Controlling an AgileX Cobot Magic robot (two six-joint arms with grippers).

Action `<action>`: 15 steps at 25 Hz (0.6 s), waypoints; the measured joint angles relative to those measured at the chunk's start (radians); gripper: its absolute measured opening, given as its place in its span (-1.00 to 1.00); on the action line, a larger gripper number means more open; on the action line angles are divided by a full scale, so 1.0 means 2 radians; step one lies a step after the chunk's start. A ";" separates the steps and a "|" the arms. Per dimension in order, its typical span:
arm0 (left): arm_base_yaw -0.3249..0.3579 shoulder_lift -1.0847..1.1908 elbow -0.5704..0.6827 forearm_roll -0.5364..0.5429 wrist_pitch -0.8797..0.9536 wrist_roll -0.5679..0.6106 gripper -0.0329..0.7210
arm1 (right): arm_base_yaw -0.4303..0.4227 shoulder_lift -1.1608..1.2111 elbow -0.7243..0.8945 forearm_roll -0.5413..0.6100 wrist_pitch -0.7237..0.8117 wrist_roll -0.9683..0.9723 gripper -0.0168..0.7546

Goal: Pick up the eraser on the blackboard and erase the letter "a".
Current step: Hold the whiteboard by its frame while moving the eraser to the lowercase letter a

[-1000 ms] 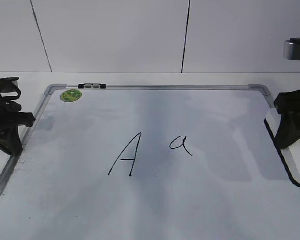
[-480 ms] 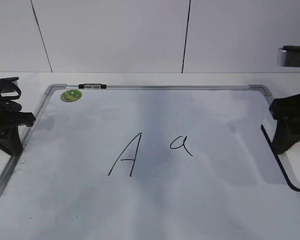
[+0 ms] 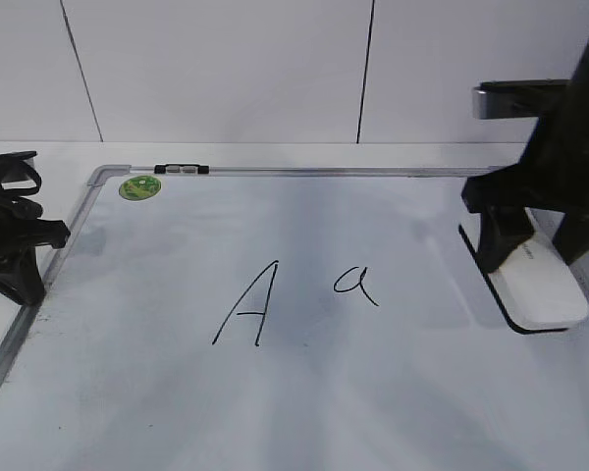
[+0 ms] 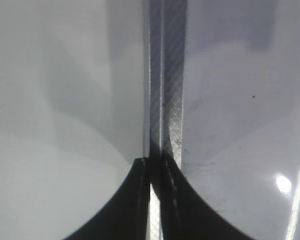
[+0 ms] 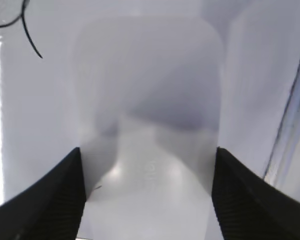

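Exterior view: eraser (image 3: 537,287) long axis slanting toward board's near-right edge.

Eraser (image 3: 538,291): far end hidden behind right tool (image 3: 540,257); grey lettering blurred, unreadable. Blackboard (image 3: 304,392) cropped at bottom edge. Green magnet (image 3: 139,187) print illegible.

I see the white, black-based eraser (image 3: 538,289) flat on the blackboard (image 3: 304,412), well right of the intact letter "a" (image 3: 355,284).
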 joint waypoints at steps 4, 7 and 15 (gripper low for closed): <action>0.000 0.000 0.000 0.000 0.000 0.000 -0.87 | 0.025 0.041 -0.048 0.000 0.000 0.000 0.49; 0.000 0.000 0.000 0.000 0.000 0.000 -0.87 | 0.038 0.073 -0.076 -0.003 0.000 -0.001 0.49; 0.000 0.000 0.000 0.000 0.000 0.000 -0.87 | 0.071 0.154 -0.123 -0.008 0.000 -0.001 0.49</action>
